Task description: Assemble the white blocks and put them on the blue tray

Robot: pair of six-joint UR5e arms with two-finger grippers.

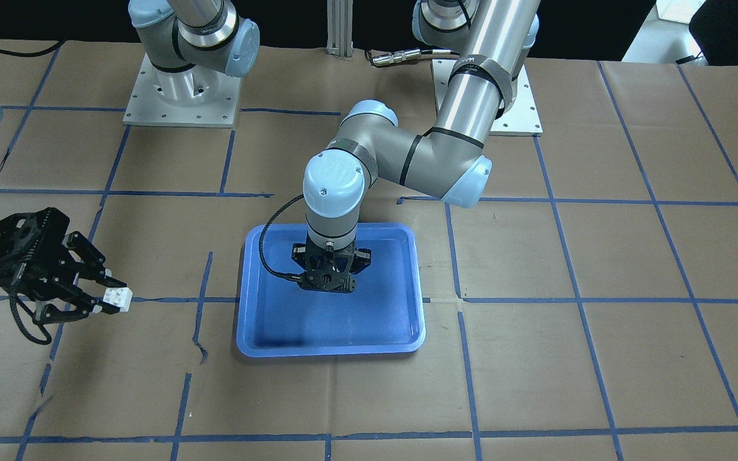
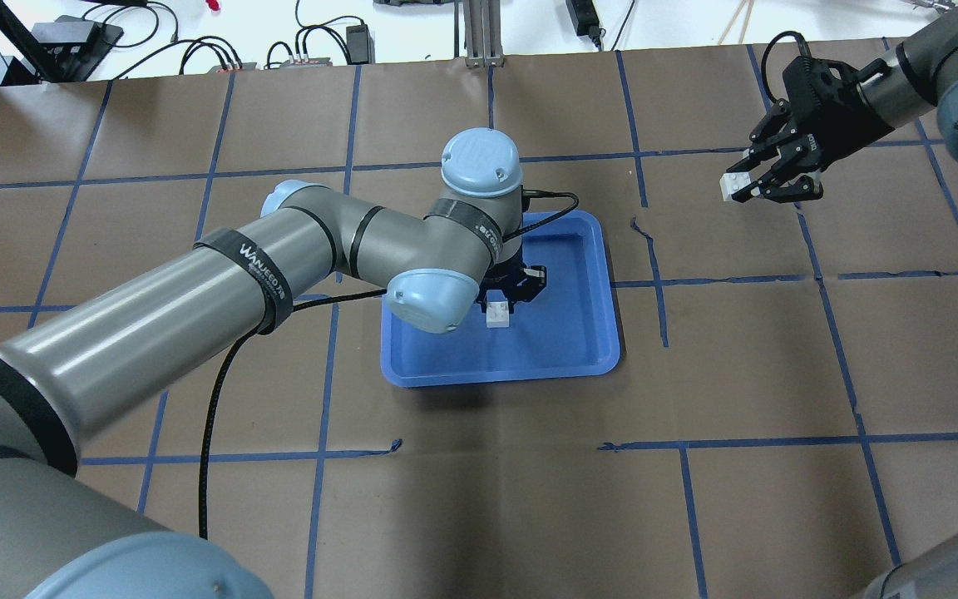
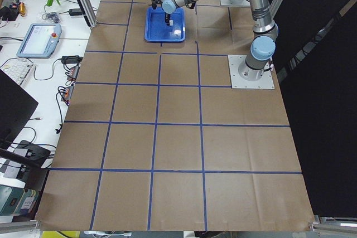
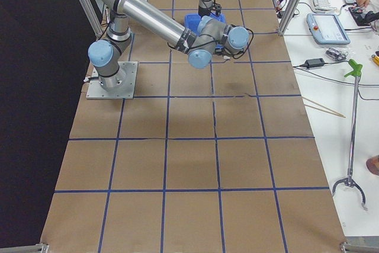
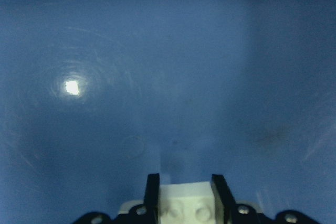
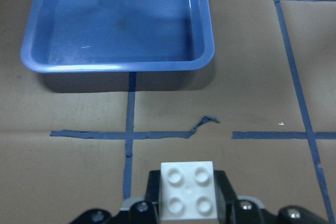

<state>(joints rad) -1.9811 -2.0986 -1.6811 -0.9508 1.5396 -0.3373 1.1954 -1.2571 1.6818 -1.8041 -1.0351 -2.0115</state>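
The blue tray point(image 2: 562, 349) lies at the table's middle, also in the front view point(image 1: 330, 349). My left gripper point(image 2: 500, 308) points straight down inside the tray, shut on a white block point(image 2: 497, 316), low over the tray floor. The left wrist view shows that block point(image 5: 186, 203) between the fingers. My right gripper point(image 2: 766, 179) hovers above the paper off the tray's side, shut on the second white block point(image 2: 728, 185), studs showing in the right wrist view point(image 6: 187, 190). The front view shows this gripper point(image 1: 97, 291) and block point(image 1: 117, 298) at the left.
Brown paper with a blue tape grid point(image 2: 654, 283) covers the table. The two arm base plates point(image 1: 180, 96) stand at the robot's side. A bench with a teach pendant point(image 3: 39, 40), cables and tools runs along the far edge.
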